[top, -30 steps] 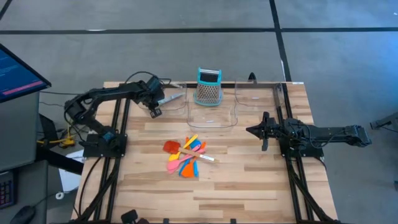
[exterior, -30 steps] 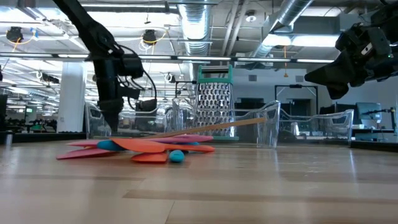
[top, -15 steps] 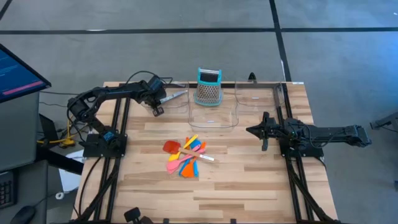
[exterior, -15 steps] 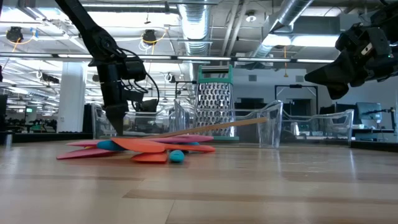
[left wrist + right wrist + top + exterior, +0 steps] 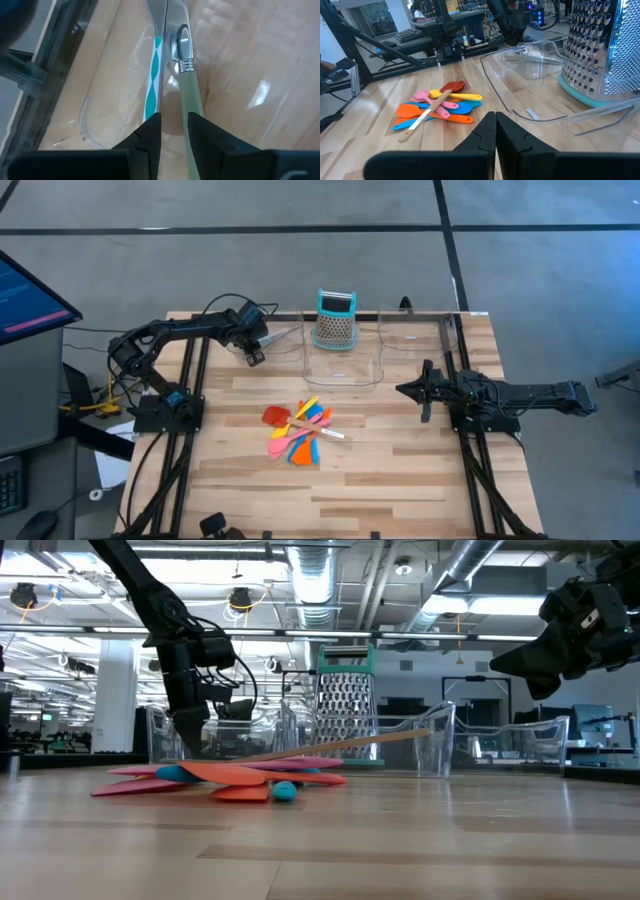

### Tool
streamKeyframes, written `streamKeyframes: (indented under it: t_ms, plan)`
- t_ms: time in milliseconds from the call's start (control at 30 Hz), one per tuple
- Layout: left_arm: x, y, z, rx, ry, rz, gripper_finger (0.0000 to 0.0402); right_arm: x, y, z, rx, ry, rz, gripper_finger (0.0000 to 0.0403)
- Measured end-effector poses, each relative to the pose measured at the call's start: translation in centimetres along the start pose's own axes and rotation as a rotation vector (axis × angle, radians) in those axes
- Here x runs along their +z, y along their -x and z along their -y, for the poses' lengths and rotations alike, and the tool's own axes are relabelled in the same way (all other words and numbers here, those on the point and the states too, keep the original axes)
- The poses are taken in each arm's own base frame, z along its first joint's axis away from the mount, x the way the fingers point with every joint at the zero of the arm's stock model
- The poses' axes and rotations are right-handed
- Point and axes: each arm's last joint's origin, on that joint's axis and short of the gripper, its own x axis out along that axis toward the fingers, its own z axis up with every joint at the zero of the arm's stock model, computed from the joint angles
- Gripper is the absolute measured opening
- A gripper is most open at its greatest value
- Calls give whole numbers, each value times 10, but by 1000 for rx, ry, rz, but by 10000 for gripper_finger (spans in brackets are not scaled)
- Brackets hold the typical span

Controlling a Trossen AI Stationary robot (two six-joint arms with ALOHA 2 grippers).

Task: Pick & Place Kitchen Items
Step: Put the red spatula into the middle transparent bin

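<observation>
A pile of small orange, red, pink, blue and yellow kitchen items (image 5: 297, 430) lies mid-table, with a wooden-handled one (image 5: 340, 745) slanting across it. Two slim silvery utensils lie side by side in the clear tray (image 5: 95, 125) at the far left. One has a teal-and-white handle (image 5: 152, 97), the other a pale green handle (image 5: 190, 95). My left gripper (image 5: 174, 122) points down over their handle ends, open, with the tray floor showing in the gap. My right gripper (image 5: 405, 390) hovers shut at the right, holding nothing. My left gripper comes from above, its fingers running along the two handles. One finger (image 5: 205, 135) stands over the near end of the pale green handle (image 5: 189, 112). I cannot tell whether it touches it.
A teal-topped metal grater (image 5: 335, 320) stands at the far edge. It sits in a clear tray (image 5: 340, 365), with another clear tray (image 5: 415, 335) to its right. The arms' black frames (image 5: 185, 395) flank the table. Bare wood lies toward the near edge.
</observation>
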Motion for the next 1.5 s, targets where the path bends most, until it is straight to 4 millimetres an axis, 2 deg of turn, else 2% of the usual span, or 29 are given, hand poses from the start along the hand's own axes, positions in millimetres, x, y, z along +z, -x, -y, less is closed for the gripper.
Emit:
streamKeyframes:
  t_ms: [100,233,433,600,733,900,1100,1267,1500]
  plan:
    - [1,5,-1,12,3,20,79,0,0,0,0,0,0,0]
    - [3,23,-5,42,15,92,69,0,0,0,0,4,0,0]
    - [1,73,-11,110,69,278,47,0,0,0,0,8,0,0]
    - [-4,118,-3,90,201,467,29,0,0,0,0,8,0,0]
    - [-8,155,18,-109,233,660,13,0,0,0,0,7,5,0]
    - [-20,198,57,-302,61,848,4,1,0,0,0,6,8,0]
    - [-33,232,101,-507,-144,1004,3,1,0,0,1,1,11,0]
    - [-37,241,130,-546,-296,1053,3,1,0,0,1,-1,11,0]
    - [-35,231,155,-428,-429,997,3,1,0,0,2,-2,13,0]
